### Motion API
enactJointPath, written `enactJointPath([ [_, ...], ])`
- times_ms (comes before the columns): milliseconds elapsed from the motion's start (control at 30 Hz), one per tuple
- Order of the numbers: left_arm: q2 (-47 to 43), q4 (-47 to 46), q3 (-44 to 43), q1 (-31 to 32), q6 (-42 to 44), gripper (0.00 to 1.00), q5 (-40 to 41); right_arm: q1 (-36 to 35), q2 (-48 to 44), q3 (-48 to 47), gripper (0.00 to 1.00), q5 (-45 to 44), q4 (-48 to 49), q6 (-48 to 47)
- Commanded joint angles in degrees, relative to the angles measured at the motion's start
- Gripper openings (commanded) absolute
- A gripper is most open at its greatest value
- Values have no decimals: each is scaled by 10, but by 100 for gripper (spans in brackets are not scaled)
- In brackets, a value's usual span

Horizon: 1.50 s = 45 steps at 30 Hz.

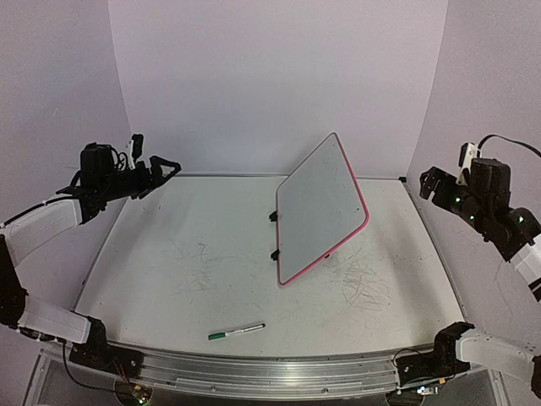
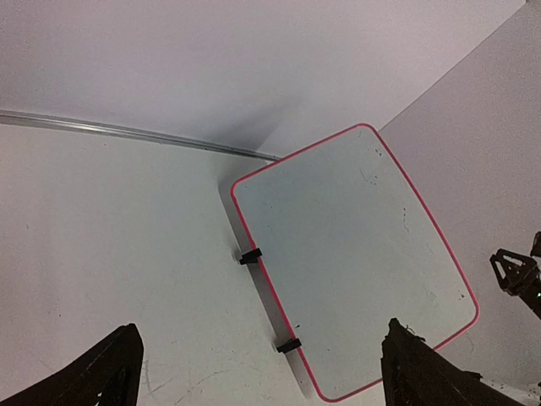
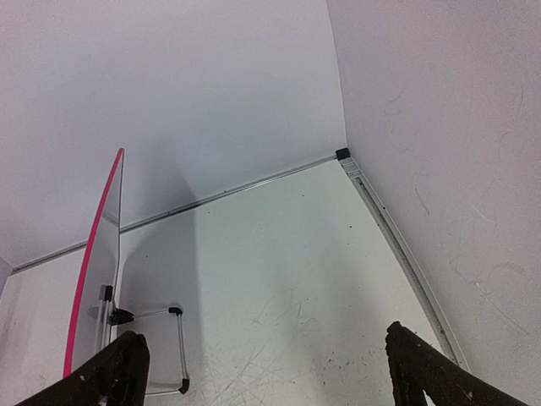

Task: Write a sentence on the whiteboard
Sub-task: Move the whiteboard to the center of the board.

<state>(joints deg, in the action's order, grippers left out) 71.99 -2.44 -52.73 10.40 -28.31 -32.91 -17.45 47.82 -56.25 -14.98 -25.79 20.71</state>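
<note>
The whiteboard (image 1: 321, 211) stands tilted on the table right of the middle, its pink-red frame resting on two black clip feet (image 2: 250, 255). In the left wrist view the whiteboard (image 2: 351, 254) has a white face with only a few tiny dark specks; the sentence is not in view. The right wrist view catches the whiteboard (image 3: 93, 271) edge-on. A green-capped marker (image 1: 237, 331) lies near the front edge. My left gripper (image 1: 155, 173) (image 2: 262, 334) hangs open at the far left, holding nothing. My right gripper (image 1: 431, 182) (image 3: 264, 338) is open at the far right, apart from the board.
Grey scribble marks (image 1: 363, 283) cover the tabletop in front of the board. A wire stand (image 3: 161, 351) props the board from behind. A metal rail (image 3: 397, 245) edges the table on the right, and walls close it in on three sides.
</note>
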Motion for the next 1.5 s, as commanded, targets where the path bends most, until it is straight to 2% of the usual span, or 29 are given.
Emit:
enactJointPath([
  [0, 40, -7, -12, 80, 47, 99, 0, -2, 15, -12, 98, 26, -3, 1],
  [133, 97, -8, -27, 151, 94, 99, 3, -2, 17, -12, 98, 53, -1, -8],
  [367, 198, -9, -33, 243, 179, 90, 4, -2, -7, 11, 98, 126, 25, -21],
  [467, 236, -13, -39, 262, 214, 90, -22, -2, -2, 16, 98, 166, 35, -20],
  [533, 256, -15, -44, 266, 239, 95, -12, -2, 2, 19, 98, 182, 40, -17],
  [633, 295, -21, -64, 266, 271, 95, 5, -2, 5, 28, 98, 195, 51, -14],
  [933, 418, -27, -144, 286, 364, 73, 12, -3, 0, 41, 98, 208, 61, -12],
  [1233, 509, -31, -218, 322, 449, 64, 57, -3, -12, 37, 98, 208, 68, -17],
  [1467, 539, -54, -239, 345, 480, 51, 70, -3, -35, 32, 98, 210, 69, -22],
])
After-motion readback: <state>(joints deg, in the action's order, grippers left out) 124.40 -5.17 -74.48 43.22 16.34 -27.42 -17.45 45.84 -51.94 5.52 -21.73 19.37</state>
